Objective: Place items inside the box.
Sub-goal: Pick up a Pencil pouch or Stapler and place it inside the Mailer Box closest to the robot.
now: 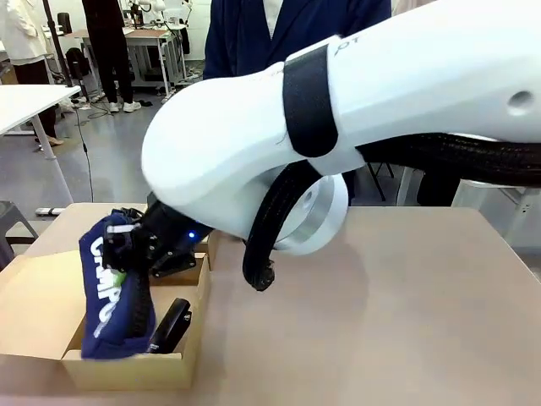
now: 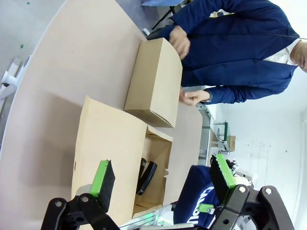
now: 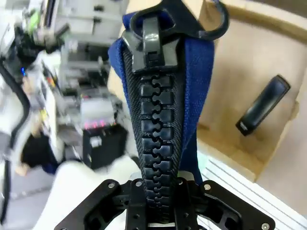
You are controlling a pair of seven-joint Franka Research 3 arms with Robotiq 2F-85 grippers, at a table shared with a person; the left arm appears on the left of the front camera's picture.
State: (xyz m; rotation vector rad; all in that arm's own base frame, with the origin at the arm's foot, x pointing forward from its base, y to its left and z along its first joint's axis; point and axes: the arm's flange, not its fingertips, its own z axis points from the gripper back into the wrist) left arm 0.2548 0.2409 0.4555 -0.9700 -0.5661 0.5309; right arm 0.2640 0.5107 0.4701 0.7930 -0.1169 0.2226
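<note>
1. Okay, right gripper [image 1: 127, 254] is clamped shut on the pencil case [image 1: 106, 309], pinching it by the zip edge at the top end. In the right wrist view the zip runs straight up out of the jaws.
2. Why held that way, my read: a top pinch lets the case hang long-ways, so the low end enters the box [image 1: 127, 370] first and no fingers go inside the walls.
3. Case relative to gripper: it hangs toward 6-7 o'clock in the front view, tilted, low end still above the box.
4. Stapler [image 1: 172, 326] already lies flat in the box, at 5 o'clock from the gripper and just beside the case's low end on its 3 o'clock side. Looks apart from the case, barely.
5. Flap lid [image 1: 34, 296] is folded out flat at 9 o'clock of the box, so the opening is free for dropping things in.
6. Left gripper [image 2: 162, 173] stands wide open, holding nothing, high above the table [image 1: 380, 296]. Parked out of the way, I'd say. The box sits between its pads in its wrist view.
7. Smaller box [image 2: 156, 81] sits closed at 12 o'clock beyond the flap in the left wrist view. A person's hand [image 2: 196, 97] is just past it, well apart from both grippers.
</note>
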